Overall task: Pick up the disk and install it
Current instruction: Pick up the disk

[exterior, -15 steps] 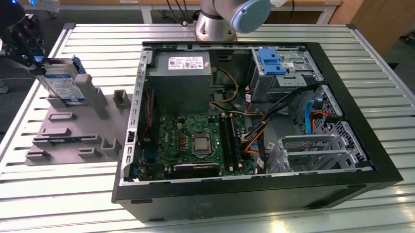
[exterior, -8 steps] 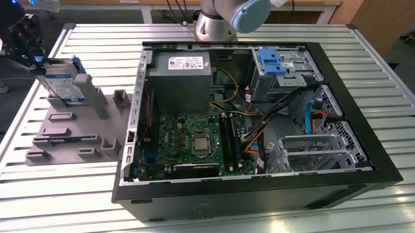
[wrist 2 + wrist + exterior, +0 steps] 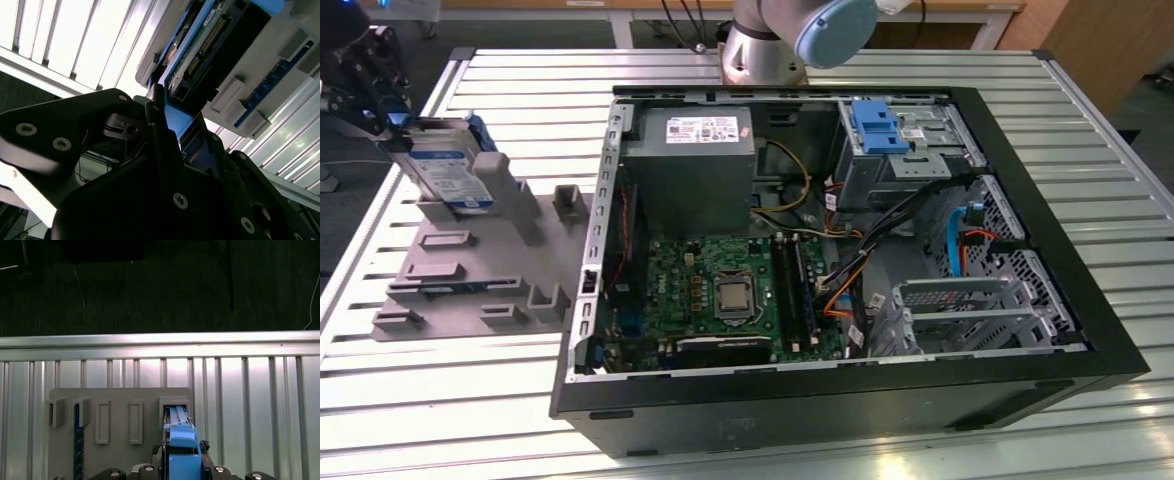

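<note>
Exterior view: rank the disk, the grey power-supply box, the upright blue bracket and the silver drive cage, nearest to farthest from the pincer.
1. the disk: held by the pincer over the grey fixture, on the exterior view's left.
2. the power-supply box: inside the case, on its left.
3. the blue bracket: upright, upper right.
4. the drive cage: lower right.

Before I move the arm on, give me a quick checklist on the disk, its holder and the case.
1. Gripper at the disk: ok, it sits at the disk's upper end.
2. Disk upright: ok, on edge at the grey holder.
3. Disk free of the holder: cannot tell.
4. Case open: ok, no side panel over it.
5. Cage free of cables: cannot tell; orange ones lie right beside it.
</note>
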`<action>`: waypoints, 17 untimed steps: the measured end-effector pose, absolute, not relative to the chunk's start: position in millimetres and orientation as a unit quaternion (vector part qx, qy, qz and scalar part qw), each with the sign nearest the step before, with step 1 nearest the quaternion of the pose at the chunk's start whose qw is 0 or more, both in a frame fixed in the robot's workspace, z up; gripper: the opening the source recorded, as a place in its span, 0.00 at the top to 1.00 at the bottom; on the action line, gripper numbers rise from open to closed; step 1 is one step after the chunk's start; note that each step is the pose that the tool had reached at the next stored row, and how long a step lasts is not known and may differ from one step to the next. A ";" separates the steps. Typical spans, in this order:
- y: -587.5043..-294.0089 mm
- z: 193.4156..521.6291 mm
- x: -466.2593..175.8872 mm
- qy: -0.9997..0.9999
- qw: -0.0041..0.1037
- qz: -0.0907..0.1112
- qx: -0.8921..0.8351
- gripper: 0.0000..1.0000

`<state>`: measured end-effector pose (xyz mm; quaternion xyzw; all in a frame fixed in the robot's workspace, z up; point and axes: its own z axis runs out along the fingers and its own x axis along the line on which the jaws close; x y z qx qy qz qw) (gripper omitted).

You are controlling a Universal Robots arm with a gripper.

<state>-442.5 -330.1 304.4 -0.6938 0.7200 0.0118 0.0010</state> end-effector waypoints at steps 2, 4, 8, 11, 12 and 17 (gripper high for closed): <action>-330.1 306.2 -442.5 0.720 0.001 0.012 -0.694 0.64; -330.1 306.2 -442.5 0.720 0.001 0.012 -0.694 0.64; -330.1 306.6 -442.5 0.720 0.001 0.012 -0.694 0.64; -330.2 307.6 -442.5 0.720 0.001 0.012 -0.694 0.64; -330.1 308.0 -442.5 0.720 0.001 0.012 -0.694 0.64; -330.1 311.6 -442.5 0.720 0.001 0.012 -0.694 0.64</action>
